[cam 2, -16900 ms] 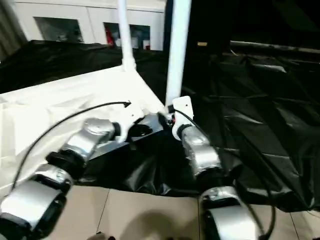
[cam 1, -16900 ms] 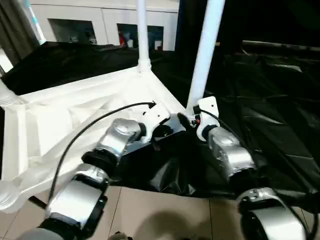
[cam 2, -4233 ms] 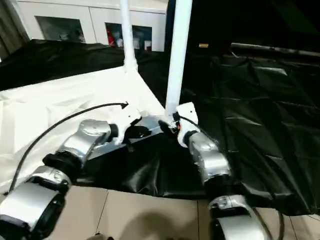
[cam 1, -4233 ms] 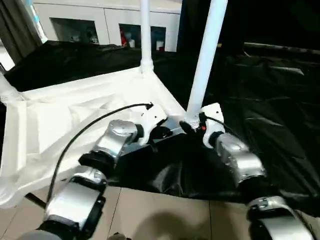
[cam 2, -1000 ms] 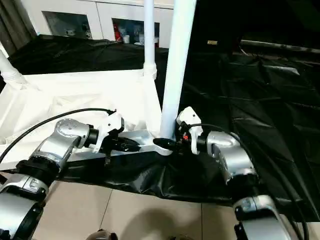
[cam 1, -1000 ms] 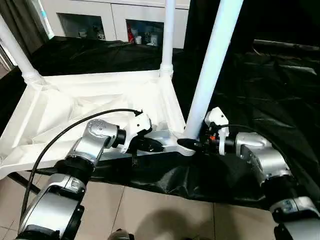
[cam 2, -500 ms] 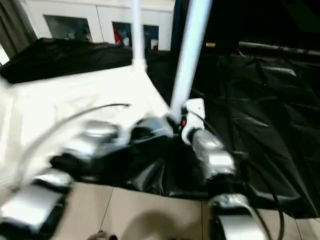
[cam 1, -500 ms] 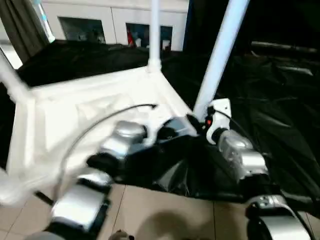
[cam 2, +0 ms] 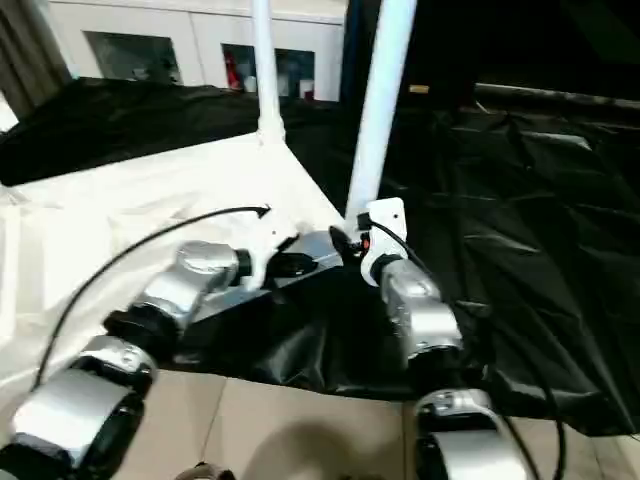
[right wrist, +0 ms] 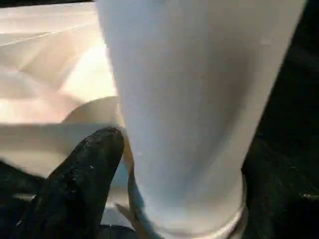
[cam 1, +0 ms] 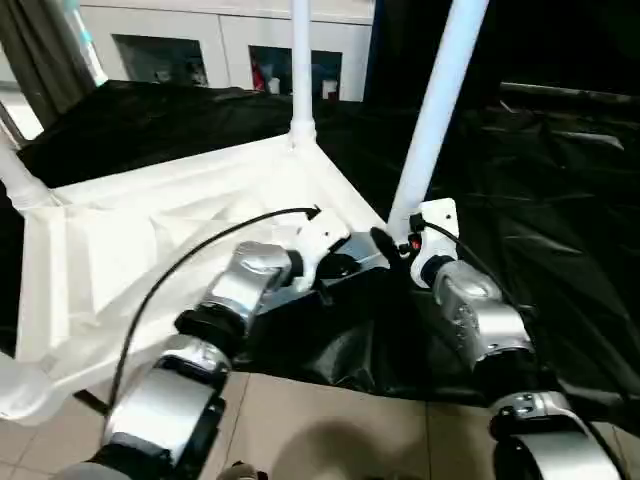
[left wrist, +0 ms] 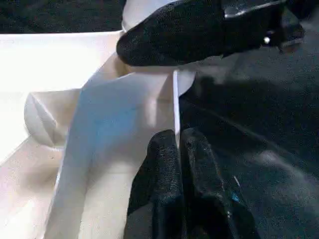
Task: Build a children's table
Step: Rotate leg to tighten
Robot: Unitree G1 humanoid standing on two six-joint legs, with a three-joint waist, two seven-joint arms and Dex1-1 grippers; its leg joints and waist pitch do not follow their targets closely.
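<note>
The children's table lies upside down, its white ribbed top (cam 1: 150, 230) on a black sheet. White legs stand up from its corner sockets: a thick near one (cam 1: 435, 100), a far one (cam 1: 301, 60) and one at the left (cam 1: 15, 175). My left gripper (left wrist: 178, 134) is shut on the thin rim of the top, close to the near leg's socket. My right gripper (cam 1: 385, 240) sits at the base of that near leg. It is open, with the leg (right wrist: 199, 99) between its fingers and one finger (right wrist: 87, 169) close beside the socket.
The black sheet (cam 1: 560, 200) spreads in folds to the right and behind. White cabinets (cam 1: 200, 40) line the back wall, with a curtain (cam 1: 40, 50) at the far left. Tiled floor (cam 1: 330, 430) shows just in front of me.
The whole picture has swung and tilted, so the camera moved. Both grippers keep their places at the near corner of the top.
</note>
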